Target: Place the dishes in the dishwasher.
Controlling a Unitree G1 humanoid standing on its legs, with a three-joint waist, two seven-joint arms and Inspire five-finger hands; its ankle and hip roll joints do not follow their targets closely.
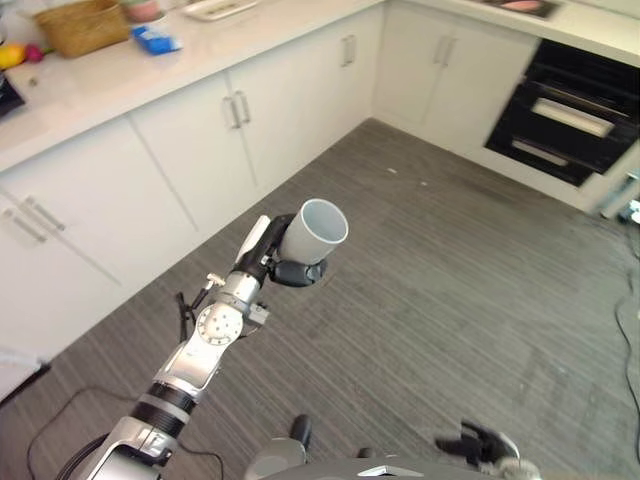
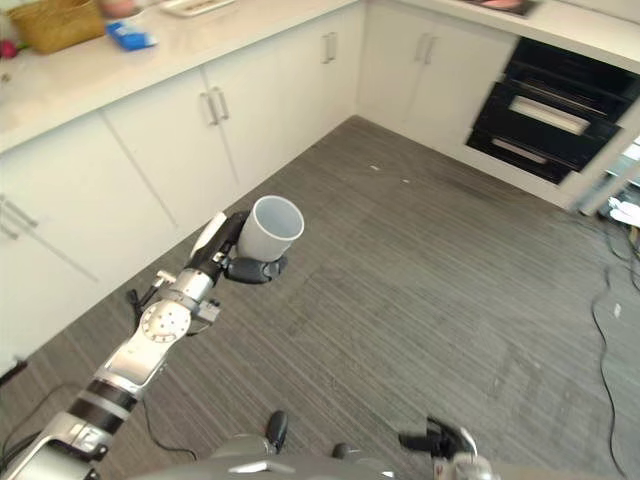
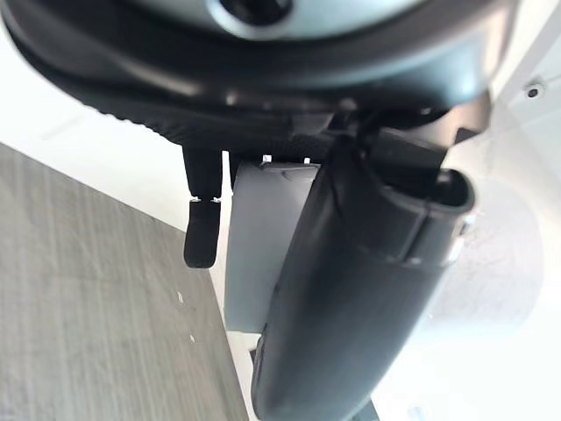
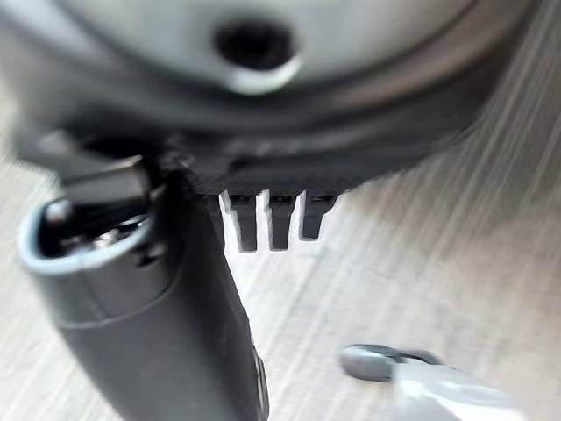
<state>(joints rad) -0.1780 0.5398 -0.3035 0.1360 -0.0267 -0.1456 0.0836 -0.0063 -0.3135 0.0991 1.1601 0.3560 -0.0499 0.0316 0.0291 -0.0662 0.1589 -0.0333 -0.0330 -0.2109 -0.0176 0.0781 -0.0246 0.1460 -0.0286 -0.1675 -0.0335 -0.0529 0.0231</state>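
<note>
Right hand (image 1: 480, 443) is hanging low at the near edge over the floor (image 1: 470, 300), fingers looking relaxed and straight in its wrist view, carrying nothing.

Left hand (image 1: 283, 262) is reaching out ahead over the floor, fingers and thumb curling round a pale cup (image 1: 313, 231). Cup is riding tilted, mouth facing up and away, well clear of any surface. In the left wrist view the cup's wall (image 3: 263, 246) is sitting tight between thumb and fingers.

Farther out, white cabinets (image 1: 190, 150) are running along the left. The desk (image 1: 120, 75) above them is carrying a basket (image 1: 80, 25), a blue packet (image 1: 155, 40) and a plate (image 1: 220, 8) at the far edge. A dark, closed appliance (image 1: 565, 115) with flat front panels is standing in the far right corner, likely the dishwasher.

Judging progress: one cup is in hand and in transit, well apart from the appliance, so nothing is loaded yet as far as can be seen. Carrying and placing are still to do, and more dishes seem left on the desk.
</note>
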